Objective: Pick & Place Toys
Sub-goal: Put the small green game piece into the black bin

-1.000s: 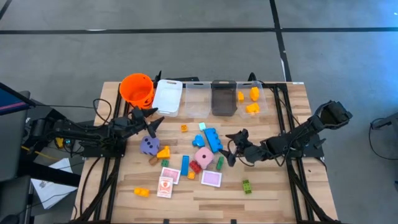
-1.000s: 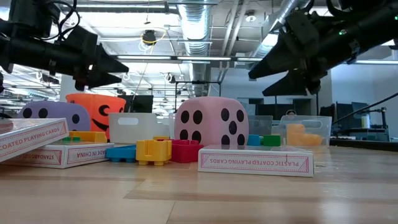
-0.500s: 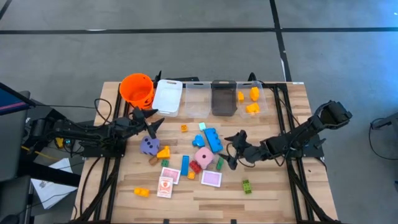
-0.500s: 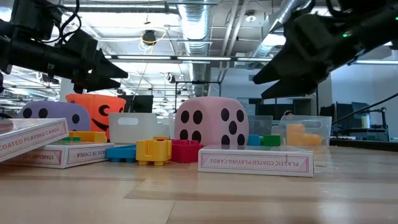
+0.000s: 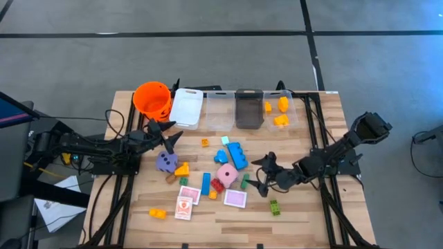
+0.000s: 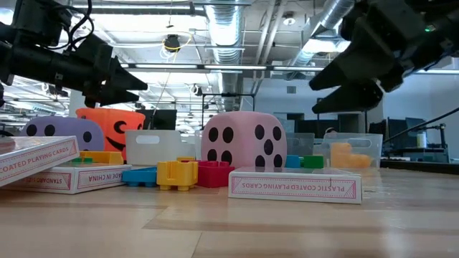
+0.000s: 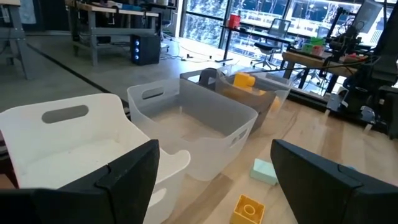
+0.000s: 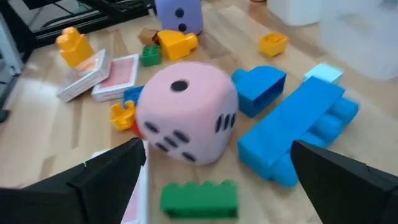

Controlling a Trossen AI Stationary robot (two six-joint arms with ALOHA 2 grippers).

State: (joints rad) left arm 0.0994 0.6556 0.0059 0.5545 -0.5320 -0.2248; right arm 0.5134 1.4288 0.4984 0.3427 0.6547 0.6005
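Observation:
The toys lie scattered mid-table: a pink die, a purple die, blue bricks, a red brick, green bricks, a yellow brick, an orange brick and pink card packs. My right gripper hovers open just right of the pink die, with a green brick lying below it. My left gripper hangs open above the table, between the orange bucket and the purple die, holding nothing.
Along the far edge stand an orange bucket, a white bin, a clear bin, a dark bin and a clear bin with yellow bricks inside. Bare wood lies along the near edge and at the right.
My right gripper has swung toward the table's near edge, staying open and clear of the toys beside the pink die. The toys lie as before.

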